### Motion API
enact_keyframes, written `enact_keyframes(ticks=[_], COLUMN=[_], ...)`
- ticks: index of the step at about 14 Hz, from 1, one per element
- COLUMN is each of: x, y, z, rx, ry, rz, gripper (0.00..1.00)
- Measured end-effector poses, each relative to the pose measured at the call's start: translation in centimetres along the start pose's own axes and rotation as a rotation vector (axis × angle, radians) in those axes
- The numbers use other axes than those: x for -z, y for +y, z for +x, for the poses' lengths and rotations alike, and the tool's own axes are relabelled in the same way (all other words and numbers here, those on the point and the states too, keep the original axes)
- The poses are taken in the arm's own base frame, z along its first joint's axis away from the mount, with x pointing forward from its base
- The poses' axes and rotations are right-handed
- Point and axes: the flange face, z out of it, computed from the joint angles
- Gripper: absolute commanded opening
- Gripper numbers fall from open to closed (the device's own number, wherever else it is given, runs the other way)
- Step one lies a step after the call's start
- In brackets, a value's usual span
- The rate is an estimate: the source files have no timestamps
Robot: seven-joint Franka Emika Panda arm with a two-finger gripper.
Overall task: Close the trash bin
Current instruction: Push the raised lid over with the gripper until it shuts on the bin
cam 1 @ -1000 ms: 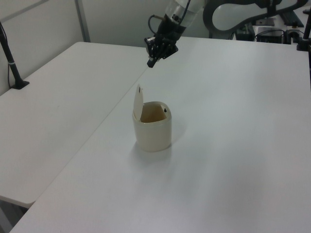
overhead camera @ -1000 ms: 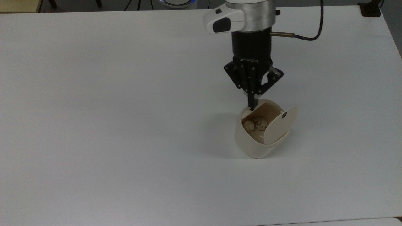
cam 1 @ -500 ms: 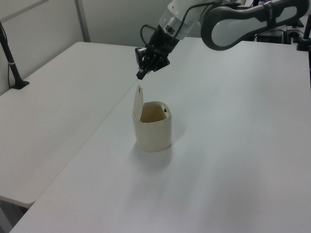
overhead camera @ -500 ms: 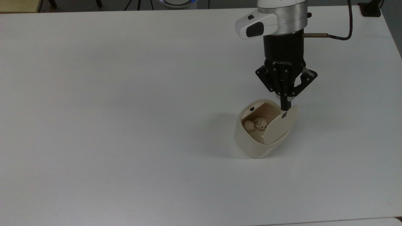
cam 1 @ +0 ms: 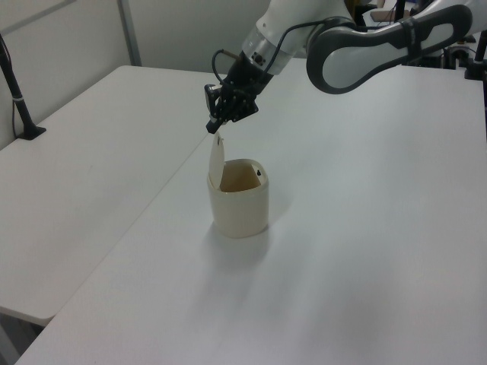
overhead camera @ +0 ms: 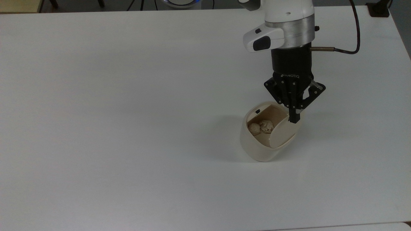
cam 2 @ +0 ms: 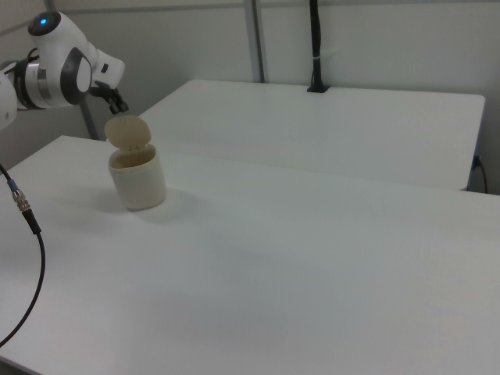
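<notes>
trash bin (overhead camera: 260, 146) right of centre on the matte white table (overhead camera: 128, 112) in the top view: smooth cream plastic, rounded tapered body, tan inside, two crumpled paper balls (overhead camera: 260, 127). flat lid (overhead camera: 282, 134) stands upright. gripper (overhead camera: 293, 120) clenched, tips at the lid's top edge.

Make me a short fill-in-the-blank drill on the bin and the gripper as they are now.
1. The bin's lid is ____, not closed.
2. Inside the bin lie ____ crumpled paper balls.
3. The gripper hangs just above the lid's ____ edge.
4. The bin stands on a ____ table.

Missing words: open; two; top; white
</notes>
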Motion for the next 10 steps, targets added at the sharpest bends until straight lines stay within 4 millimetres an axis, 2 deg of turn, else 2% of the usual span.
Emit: enact_keyframes(ticks=[4,10], x=[-1.5,-1.6], y=[0.2,0.4], z=[-1.0,-0.9], rx=[0.010,0.031], ry=[-0.013,0.001], rz=[-0.014,-0.025], gripper=[0.00,0.00])
